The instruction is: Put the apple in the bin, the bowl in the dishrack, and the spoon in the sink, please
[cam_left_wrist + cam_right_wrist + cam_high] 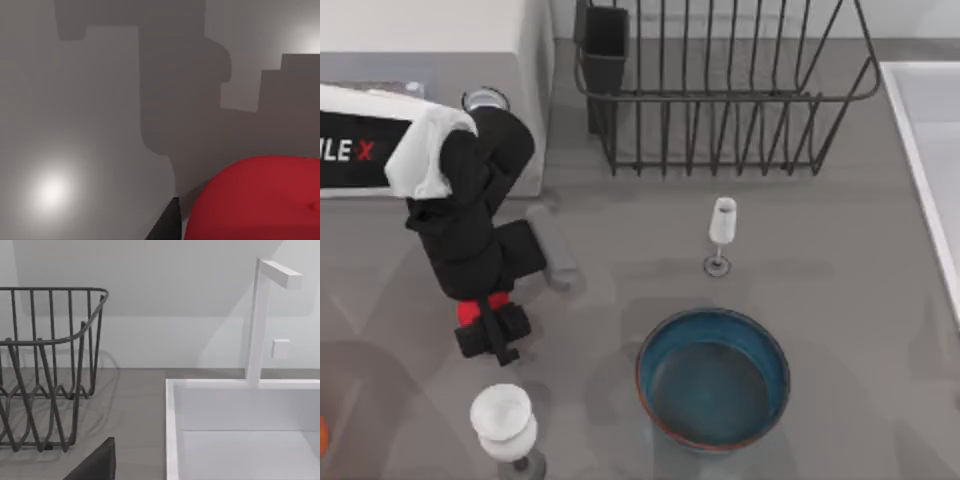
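My left gripper [488,328] points down at the left of the table, shut on the small red apple [470,312]. The left wrist view shows the apple [260,200] up close, with one dark fingertip [169,222] against its side. The blue bowl [713,378] with a reddish rim stands upright at the front middle. A grey elongated piece beside the left gripper is part of the arm. The black wire dishrack [720,90] [45,365] stands at the back, and the white sink [925,150] [240,435] at the right edge. The bin is out of view. A dark part of my right gripper [95,465] faces the sink.
One wine glass [720,232] stands between dishrack and bowl, and another [503,420] just in front of the left gripper. A white appliance [430,40] fills the back left. The rack's black cup [605,45] sits at its left corner. A white tap [260,320] rises behind the sink.
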### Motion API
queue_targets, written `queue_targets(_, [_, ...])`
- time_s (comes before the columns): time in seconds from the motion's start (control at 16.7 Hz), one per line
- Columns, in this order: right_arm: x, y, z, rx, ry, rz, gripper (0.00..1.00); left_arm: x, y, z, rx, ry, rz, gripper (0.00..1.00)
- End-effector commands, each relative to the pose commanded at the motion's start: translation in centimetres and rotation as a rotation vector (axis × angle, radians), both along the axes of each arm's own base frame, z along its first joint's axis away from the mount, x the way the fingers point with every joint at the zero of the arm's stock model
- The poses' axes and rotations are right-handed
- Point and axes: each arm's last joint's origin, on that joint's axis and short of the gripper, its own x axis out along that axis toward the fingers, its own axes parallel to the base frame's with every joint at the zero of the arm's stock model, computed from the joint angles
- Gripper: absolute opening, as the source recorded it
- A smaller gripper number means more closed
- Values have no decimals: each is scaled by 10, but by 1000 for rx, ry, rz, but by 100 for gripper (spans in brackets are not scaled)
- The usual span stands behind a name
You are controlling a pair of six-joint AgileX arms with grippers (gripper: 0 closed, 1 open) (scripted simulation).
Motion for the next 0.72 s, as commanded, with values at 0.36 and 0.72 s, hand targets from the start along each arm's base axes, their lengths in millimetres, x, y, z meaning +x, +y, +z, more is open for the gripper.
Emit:
queue_targets(0.36, [0,0,0,0,0,0,100,4,-2,54,6,15,-3,0])
queue_targets(0.72, [0,0,0,0,0,0,100,0,0,99,0,0,2,0])
